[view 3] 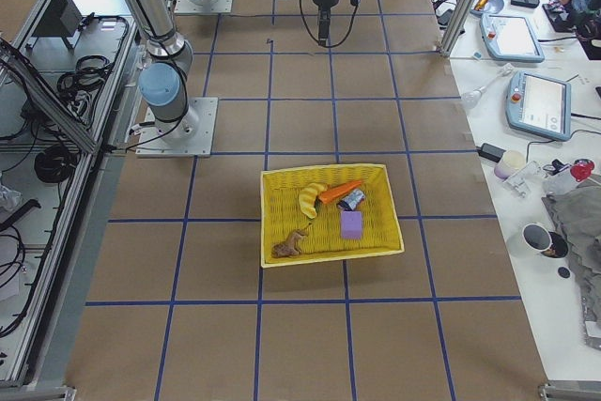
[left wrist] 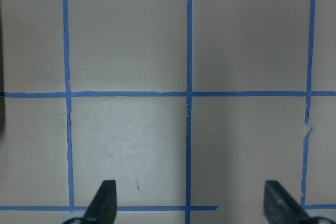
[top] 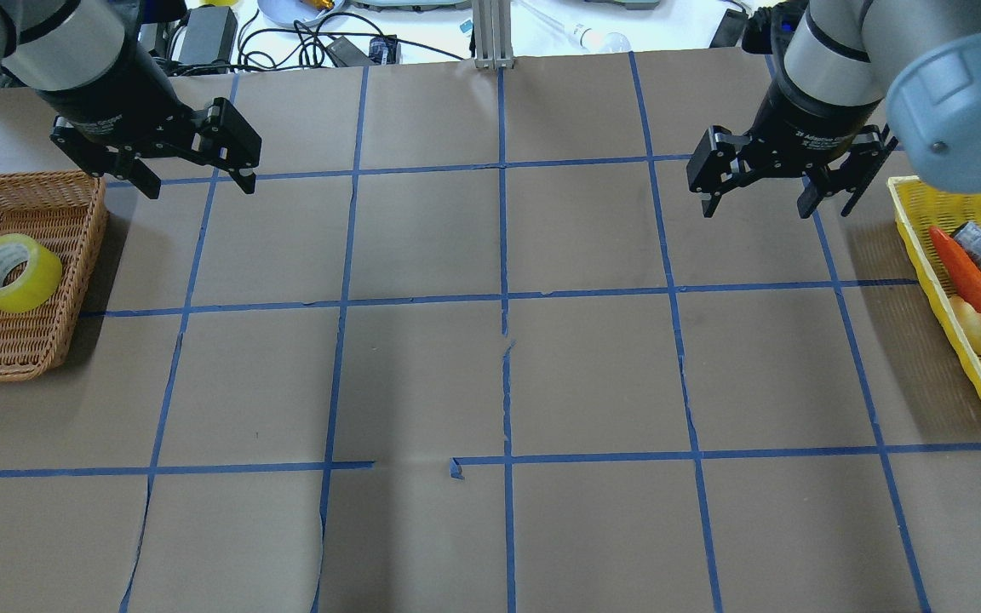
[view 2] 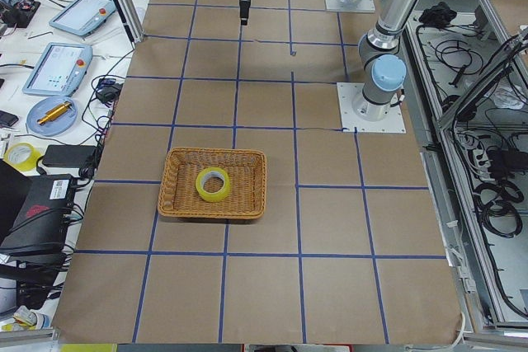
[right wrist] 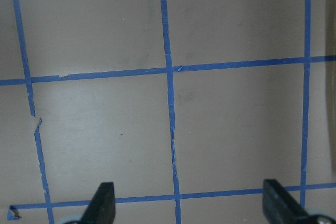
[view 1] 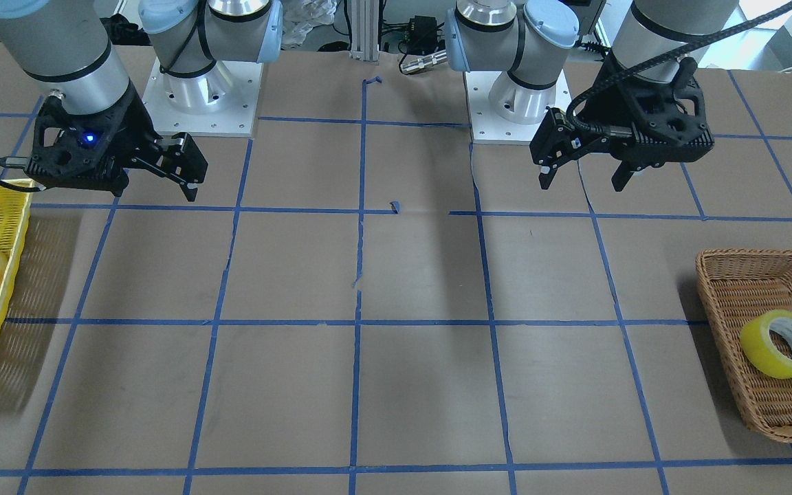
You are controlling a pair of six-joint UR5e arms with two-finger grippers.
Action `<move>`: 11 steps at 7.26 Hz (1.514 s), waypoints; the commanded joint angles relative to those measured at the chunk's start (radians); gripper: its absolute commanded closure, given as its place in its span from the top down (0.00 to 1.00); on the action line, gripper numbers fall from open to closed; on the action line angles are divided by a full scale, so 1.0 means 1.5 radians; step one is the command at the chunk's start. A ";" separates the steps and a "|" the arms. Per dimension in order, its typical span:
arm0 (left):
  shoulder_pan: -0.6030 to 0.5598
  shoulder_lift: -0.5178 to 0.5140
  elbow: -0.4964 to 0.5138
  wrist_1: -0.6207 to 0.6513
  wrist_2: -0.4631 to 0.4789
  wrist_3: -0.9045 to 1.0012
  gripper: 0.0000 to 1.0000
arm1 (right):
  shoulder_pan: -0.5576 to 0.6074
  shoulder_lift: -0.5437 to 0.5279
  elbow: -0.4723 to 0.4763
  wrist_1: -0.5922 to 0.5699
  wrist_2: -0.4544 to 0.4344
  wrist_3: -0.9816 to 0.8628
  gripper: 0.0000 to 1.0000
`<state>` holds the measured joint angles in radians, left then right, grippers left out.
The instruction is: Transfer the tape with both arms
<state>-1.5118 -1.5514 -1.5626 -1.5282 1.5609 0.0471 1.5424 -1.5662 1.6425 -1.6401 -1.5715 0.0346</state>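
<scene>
The yellow tape roll lies inside a brown wicker basket at the table's left end. It also shows in the front view and the left side view. My left gripper hangs open and empty above the table, just beyond and to the right of the wicker basket; in the front view it is at upper right. My right gripper is open and empty, near the yellow basket's far corner, and shows at upper left in the front view. Both wrist views show only open fingers over bare table.
A yellow plastic basket at the table's right end holds a carrot, a banana-like item and other small things. Blue tape grid lines cross the brown table. Cables and devices lie beyond the far edge.
</scene>
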 commanded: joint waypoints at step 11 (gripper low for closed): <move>-0.048 0.003 -0.021 0.025 0.003 -0.030 1.00 | 0.001 -0.002 0.000 0.000 0.000 0.000 1.00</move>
